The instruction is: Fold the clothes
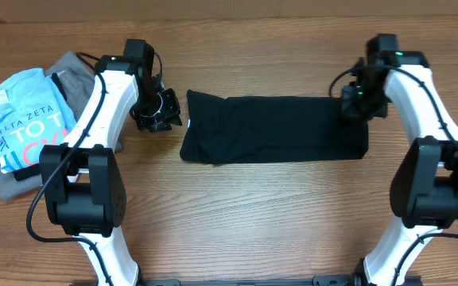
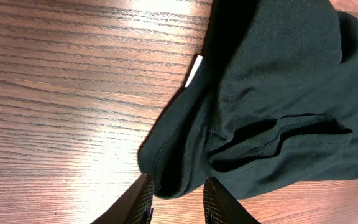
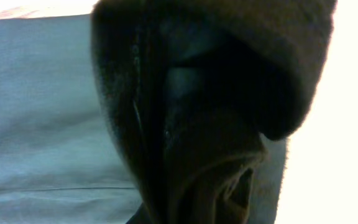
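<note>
Clothes that are not my job lie at the far left of the brown wooden table (image 1: 253,214): a crumpled light blue shirt with white and pink lettering (image 1: 22,119) on top of a plain grey garment (image 1: 71,73).

Next comes my left claw (image 1: 161,111), just beside the left end of the plain black T-shirt of soft cloth (image 1: 277,127). In the left wrist view its fingers (image 2: 219,202) stand a little apart, a narrow gap, with nothing pressed between them. The rounded left edge of the cloth lies just in front of the tips, and the small white neck label (image 2: 194,70) shows further along that edge.

The black T-shirt lies in the middle of the table as a long band, running from left to right. The left end is thick and wrinkled; the rest looks flatter.

My right claw (image 1: 359,102) is on the upper right end of the band. It is closed, and black cloth fills its camera very close, so I judge that it pinches the black T-shirt there.

I think this cloth is light, limp and not slippery. It will sag and slide out of its fold if I take only one layer. I judge the best hold for the left claw is the bottom left corner, biting all layers together, so that both ends can rise evenly.
</note>
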Tool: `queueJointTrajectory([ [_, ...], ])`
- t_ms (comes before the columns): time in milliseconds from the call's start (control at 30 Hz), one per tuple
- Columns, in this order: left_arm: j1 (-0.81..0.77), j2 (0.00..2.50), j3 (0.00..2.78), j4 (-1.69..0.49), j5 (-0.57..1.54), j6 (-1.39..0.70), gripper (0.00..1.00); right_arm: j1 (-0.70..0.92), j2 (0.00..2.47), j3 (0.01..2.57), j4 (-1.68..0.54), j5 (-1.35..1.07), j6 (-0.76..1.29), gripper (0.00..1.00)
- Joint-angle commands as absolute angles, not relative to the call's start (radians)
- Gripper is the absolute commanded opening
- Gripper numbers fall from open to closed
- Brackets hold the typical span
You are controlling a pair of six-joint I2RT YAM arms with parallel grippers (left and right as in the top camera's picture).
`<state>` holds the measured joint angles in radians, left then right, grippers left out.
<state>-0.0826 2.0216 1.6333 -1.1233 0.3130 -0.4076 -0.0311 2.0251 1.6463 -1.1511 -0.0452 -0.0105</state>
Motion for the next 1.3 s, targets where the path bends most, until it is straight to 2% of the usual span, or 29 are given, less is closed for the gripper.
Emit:
queueJointTrajectory([
  [0,-0.078,2.027,1.645,-1.126,0.304,-0.381,0.31,0.018,2.011,1.635,-1.140,-0.053,0.010,0.09],
  [333,-0.079,2.027,1.645,-1.127,0.304,-0.381,0.31,0.097,2.014,1.597,-1.098,-0.072,0.057,0.12],
  [500,-0.079,2.027,1.645,-1.128,0.304,-0.381,0.32,0.112,2.014,1.560,-1.065,-0.131,0.057,0.18],
  [933,-0.078,2.027,1.645,-1.124,0.303,-0.381,0.32,0.130,2.014,1.556,-1.037,-0.204,0.057,0.23],
  [1100,-0.079,2.027,1.645,-1.124,0.304,-0.381,0.32,0.130,2.014,1.556,-1.039,-0.298,0.030,0.44],
  [1267,-0.079,2.027,1.645,-1.122,0.304,-0.381,0.32,0.130,2.014,1.556,-1.059,-0.421,-0.068,0.47],
])
